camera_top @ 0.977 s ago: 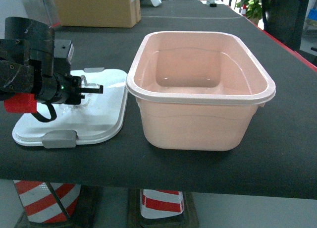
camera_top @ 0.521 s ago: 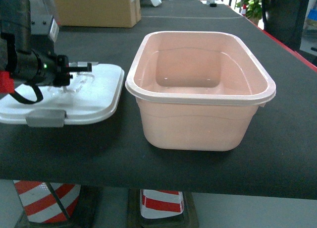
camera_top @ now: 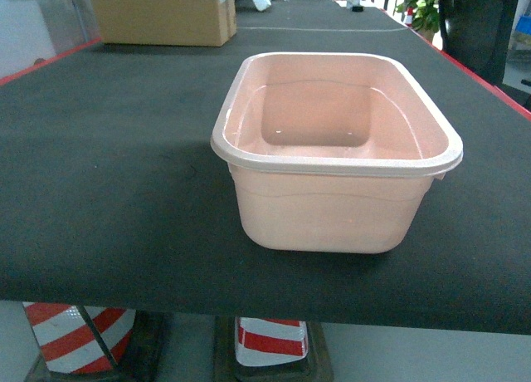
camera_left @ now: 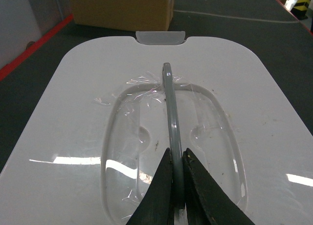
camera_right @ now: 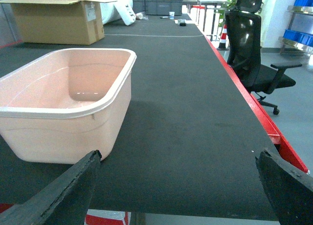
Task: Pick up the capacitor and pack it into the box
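**Now: lid off and held, box open, no capacitor seen**

Here, in the head view, the box (camera_top: 336, 149) stands open and empty on the black desk (camera_top: 116, 166). No arm and no claw shows in this view. A brown carton (camera_top: 162, 12) is at the far edge of the desk. I can find no capacitor here.

In the left wrist view, the left claw (camera_left: 177, 178) is narrow and closed on the grey handle (camera_left: 169, 107) of the white lid (camera_left: 73, 112). The handle runs straight ahead of the claw, and the lid spreads to both sides of it. One clasp (camera_left: 160, 37) is at the lid's far edge, well ahead of the claw. The lid is lifted off the desk.

In the right wrist view, the right claw (camera_right: 178, 186) is wide open and holds nothing. The box is ahead of it and to its left, near. An office chair (camera_right: 254, 49) stands beyond the desk edge, to the right of the claw.

I judge that the step in hand is putting the lid on the box. The next move calls for bringing the lid over the box and setting it down there.
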